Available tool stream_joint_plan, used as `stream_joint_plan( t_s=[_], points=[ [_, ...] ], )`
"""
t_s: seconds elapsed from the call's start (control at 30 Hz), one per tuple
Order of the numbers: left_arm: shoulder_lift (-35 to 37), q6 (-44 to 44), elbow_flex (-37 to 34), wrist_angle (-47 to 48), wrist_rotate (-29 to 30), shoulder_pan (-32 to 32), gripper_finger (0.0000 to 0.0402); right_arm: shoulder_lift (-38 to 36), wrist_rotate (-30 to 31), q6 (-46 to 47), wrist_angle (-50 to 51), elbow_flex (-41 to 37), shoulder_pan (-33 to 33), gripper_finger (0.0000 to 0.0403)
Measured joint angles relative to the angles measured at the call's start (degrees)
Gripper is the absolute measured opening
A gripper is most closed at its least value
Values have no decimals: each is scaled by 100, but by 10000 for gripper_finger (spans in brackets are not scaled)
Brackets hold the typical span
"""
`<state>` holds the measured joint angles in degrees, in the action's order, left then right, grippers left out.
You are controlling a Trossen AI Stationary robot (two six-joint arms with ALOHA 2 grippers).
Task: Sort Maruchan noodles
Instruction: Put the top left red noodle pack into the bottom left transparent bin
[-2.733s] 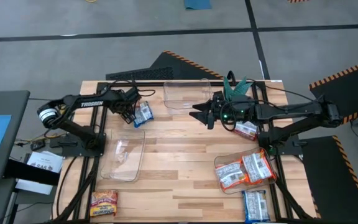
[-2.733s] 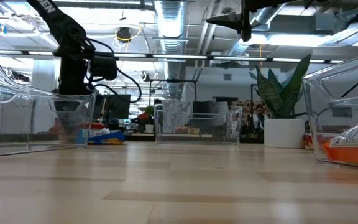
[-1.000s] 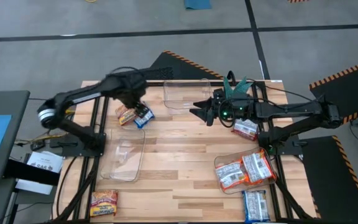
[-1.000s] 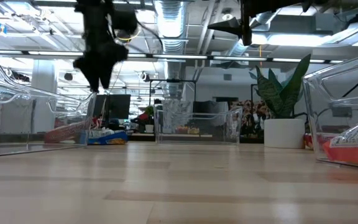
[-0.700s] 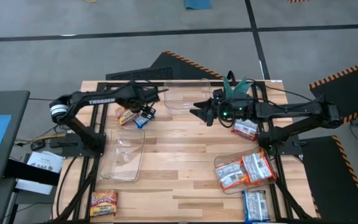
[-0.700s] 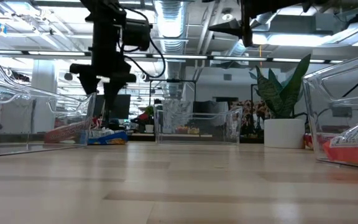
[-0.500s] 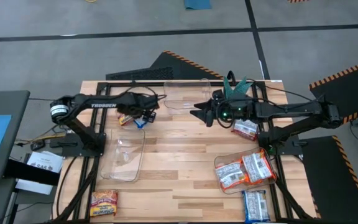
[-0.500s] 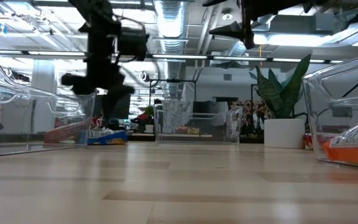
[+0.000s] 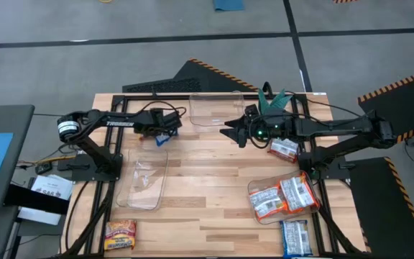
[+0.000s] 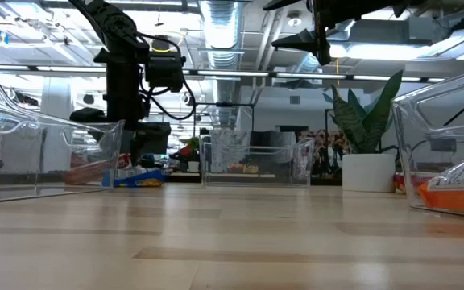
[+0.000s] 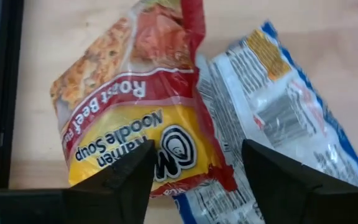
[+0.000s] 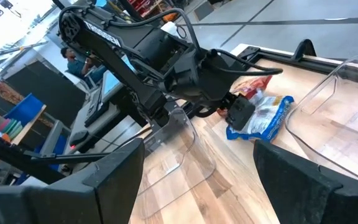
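While overhead hides it, wrist shows red packet (image 11: 142, 118), blue packet (image 11: 284, 112)

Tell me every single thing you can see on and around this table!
Table: one, light wood, under everything.
Clear bins: three, see-through; one beside the plant, one near each arm's base.
Plant: one, green, white pot, table edge.
Red-and-yellow noodle packet: one, between the left tool's fingers.
Blue-and-white noodle packets: two; one touching the red one, one at a table corner.
Orange-and-white noodle packets: two, inside the right-side bin.
Red-and-white noodle packet: one, beside the right arm.
Yellow-orange noodle packet: one, left-side corner.
Left tool: black, open, low over the red packet.
Right tool: black, open, high above mid-table.
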<state>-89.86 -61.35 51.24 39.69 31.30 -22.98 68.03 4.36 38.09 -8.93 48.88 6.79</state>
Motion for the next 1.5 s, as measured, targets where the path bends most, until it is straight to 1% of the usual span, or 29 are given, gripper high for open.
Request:
stream_joint_plan(
  t_s=[0.07,0.17,0.27,0.37,0.4,0.47,0.57,0.73,0.8,0.87,0.97,1.03,1.07,1.13,1.17,1.23,1.3,1.4,1.5],
  points=[
    [-21,3,0,-104,139,0,203,0,-2,0,0,0,0,324],
    [-128,94,0,-195,281,-20,164,0,-4,4,-2,0,0,324],
    [-263,260,5,-267,381,-83,106,0,-4,4,-4,0,0,324],
    [-280,559,17,-398,425,-103,29,0,-9,35,-2,0,0,324],
    [-226,617,11,-411,417,-88,17,-2,-9,72,-4,0,0,324],
    [9,809,-2,-413,243,-68,9,0,-9,92,-4,0,-18,324],
    [581,1127,22,-413,220,-53,2,0,-9,89,-2,0,-66,324],
    [1992,1752,35,-449,349,-63,0,0,-13,92,52,0,-84,324],
    [2620,2119,37,-476,262,-63,0,0,-11,87,57,0,-81,324],
    [3230,2555,37,-468,-149,-48,0,0,-11,85,60,0,-78,324],
    [4065,2920,39,-392,-1147,134,0,-2,-11,46,87,0,-63,324],
    [4471,2815,45,-134,-1729,421,0,0,-11,44,87,0,-43,324],
    [4626,2629,69,112,-1864,629,0,0,-11,43,87,0,-29,324],
    [4758,2082,215,830,-1874,1137,0,0,-8,41,96,0,-23,324],
    [4766,1794,314,1146,-1772,1456,0,0,-7,37,98,0,-12,324],
    [4710,1255,537,1575,-1379,2119,0,0,-7,30,98,0,28,324],
    [4588,915,774,1599,-913,2799,0,0,-9,28,124,0,66,324],
    [4319,723,1206,1574,-175,3667,0,0,-7,30,140,0,147,324],
    [3917,402,1622,1883,192,4302,0,0,-7,30,155,0,214,324]
  ],
)
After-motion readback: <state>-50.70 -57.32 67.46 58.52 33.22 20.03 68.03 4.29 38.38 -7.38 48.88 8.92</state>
